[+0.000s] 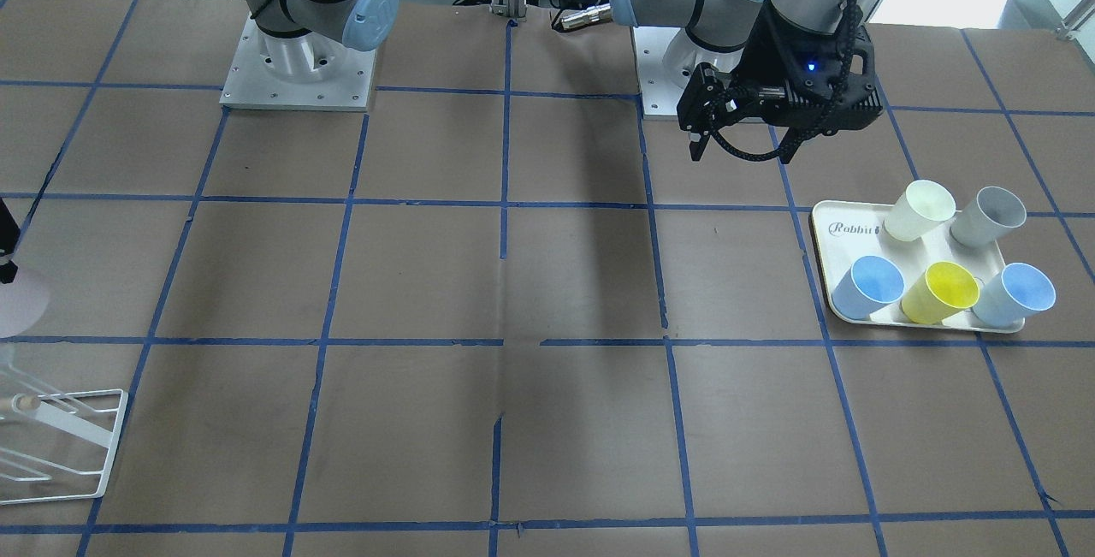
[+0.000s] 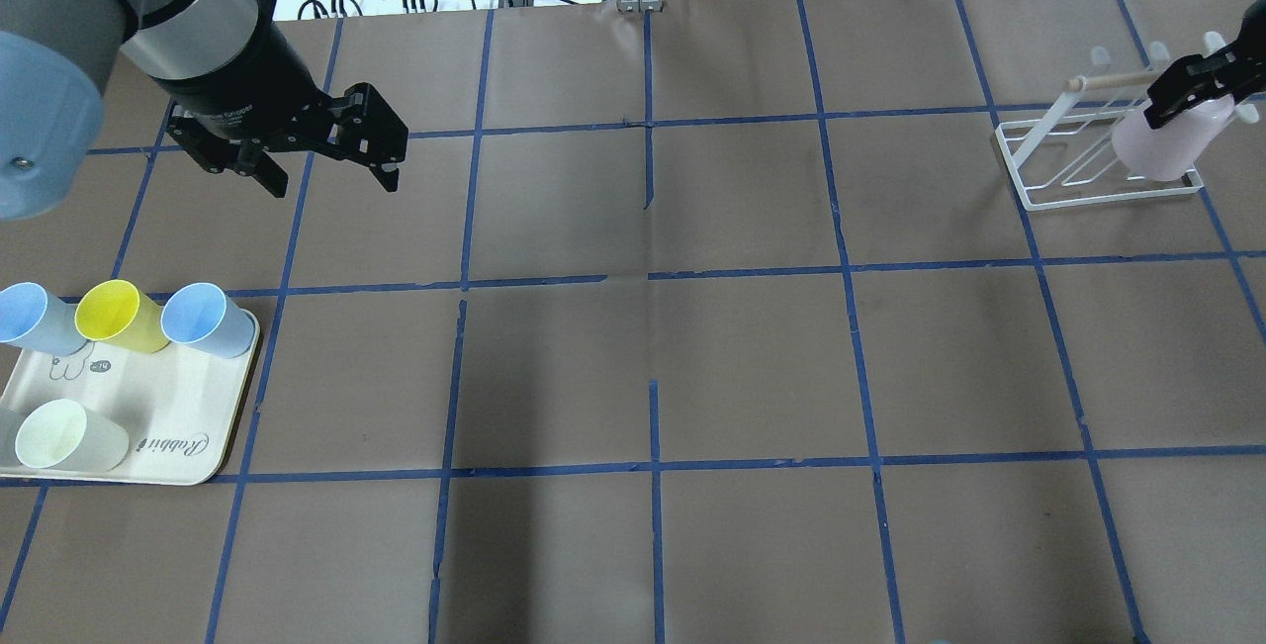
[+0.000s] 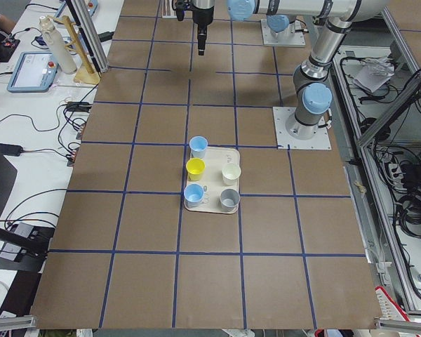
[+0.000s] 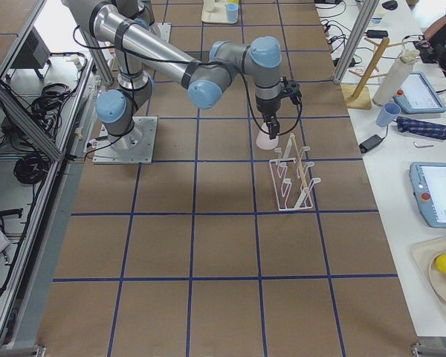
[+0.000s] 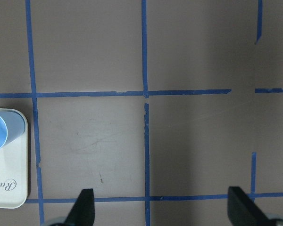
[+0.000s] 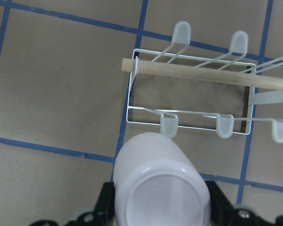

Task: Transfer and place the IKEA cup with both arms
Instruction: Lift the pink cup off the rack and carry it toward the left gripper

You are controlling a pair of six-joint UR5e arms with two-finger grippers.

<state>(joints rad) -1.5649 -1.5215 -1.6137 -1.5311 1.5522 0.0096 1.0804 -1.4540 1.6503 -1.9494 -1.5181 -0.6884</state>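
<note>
The pale pink IKEA cup is held upside down, mouth down, in my right gripper, which is shut on its base end. It hangs at the end of the white wire rack. In the right wrist view the cup sits just in front of the rack's near row of pegs, with the right gripper around it. I cannot tell if cup and peg touch. My left gripper is open and empty above bare table; its fingertips show in the left wrist view.
A cream tray at the table's left holds light blue cups, a yellow cup, a cream-white cup and a grey cup. A wooden dowel runs along the rack's top.
</note>
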